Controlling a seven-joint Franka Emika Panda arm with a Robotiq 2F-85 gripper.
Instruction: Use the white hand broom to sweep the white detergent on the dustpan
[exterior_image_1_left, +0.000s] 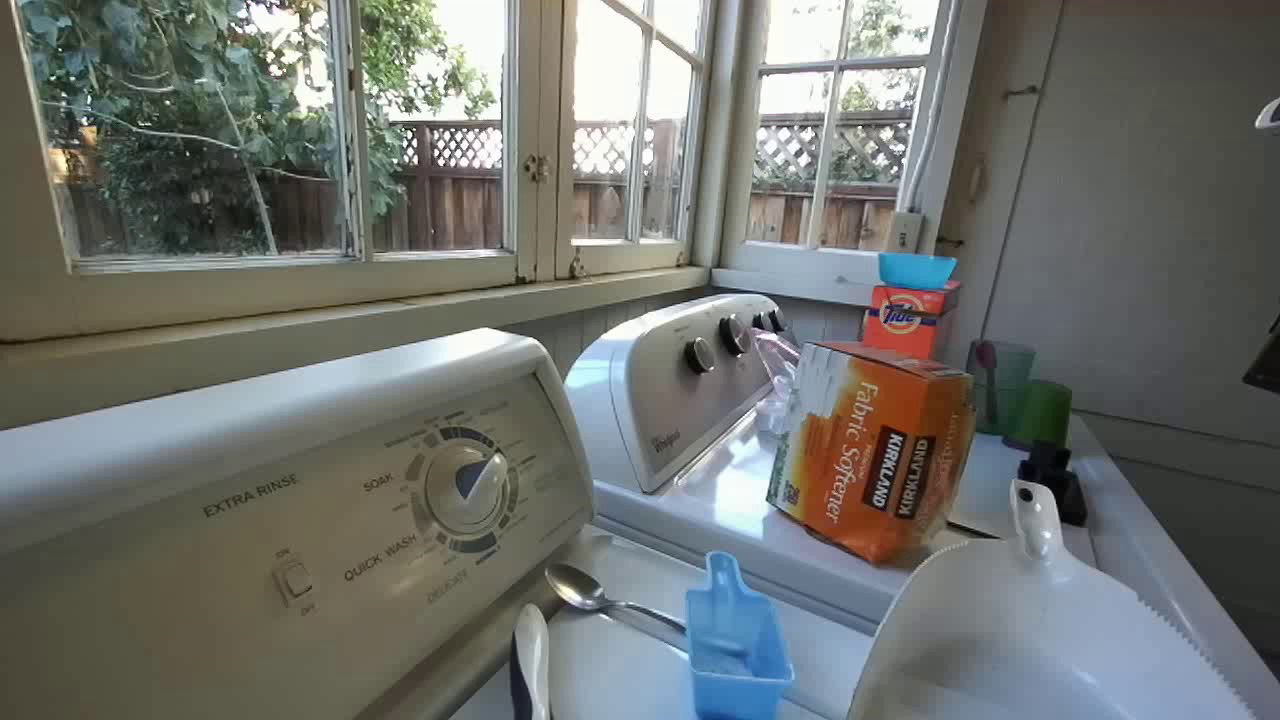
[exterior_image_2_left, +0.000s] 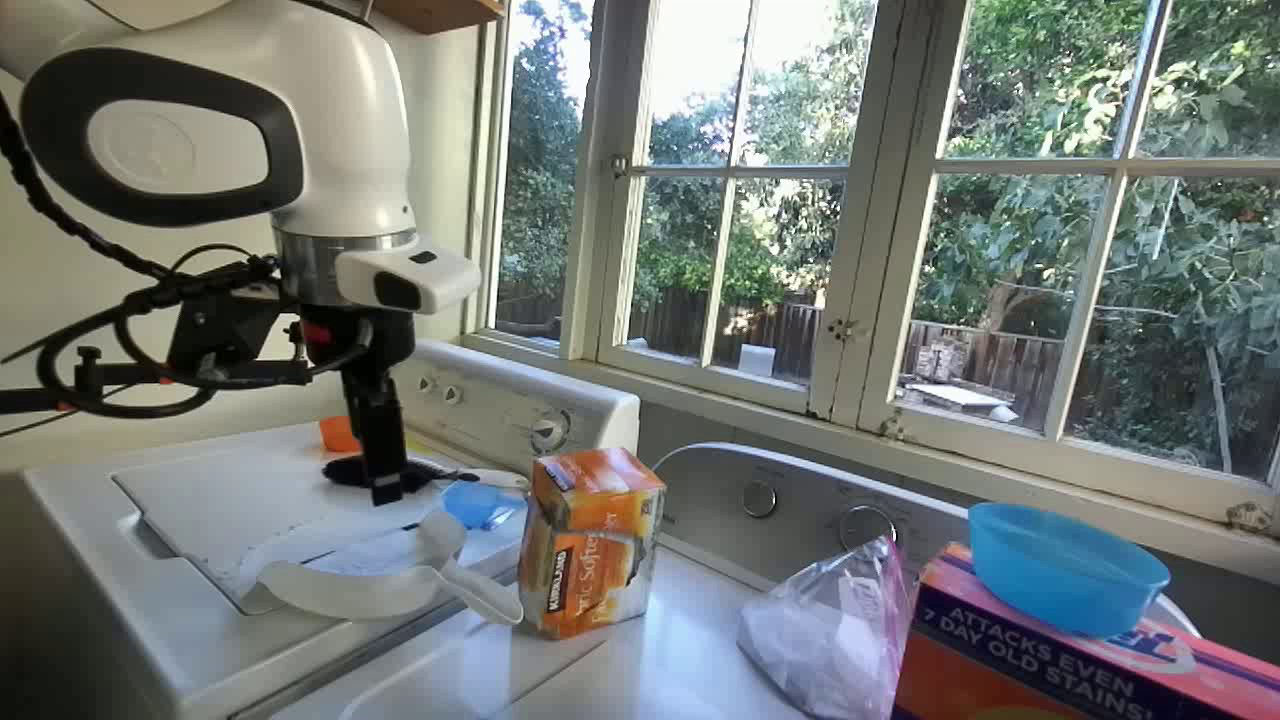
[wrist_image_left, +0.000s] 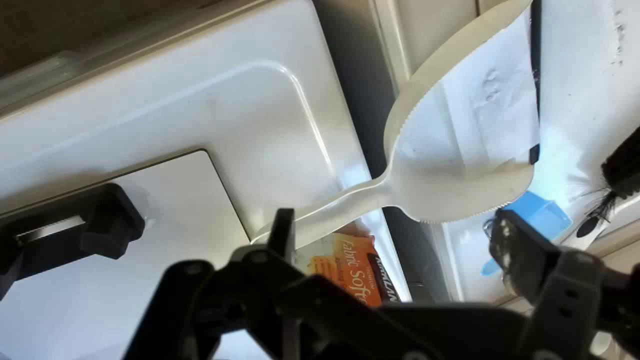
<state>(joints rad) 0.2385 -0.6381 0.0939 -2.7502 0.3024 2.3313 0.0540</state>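
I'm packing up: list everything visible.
machines: two, white, adjacent
dustpan: one, white, across both
possible detergent: uncounted, white, in dustpan
broom: one, white/black, near scoop
scoop: one, blue, beside dustpan
spoon: one, silver, by scoop
softener box: one, orange, Whirlpool machine
Tide box: one, orange, under bowl
bowl: one, blue, on Tide box
bag: one, clear, near bowl
cups: two, green, near bowl
block: one, black, Whirlpool machine
object: one, orange, behind broom
windows: several, white, behind machines
arm: one, white, overhead
jaws: two, black, open, under arm

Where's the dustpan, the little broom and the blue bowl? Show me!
Dustpan (wrist_image_left: 430, 187): in the wrist view, inside the pan near its handle.
Little broom (wrist_image_left: 625, 167): in the wrist view, on its dark bristles.
Blue bowl (exterior_image_2_left: 1065, 582): in an exterior view, on its outer wall.
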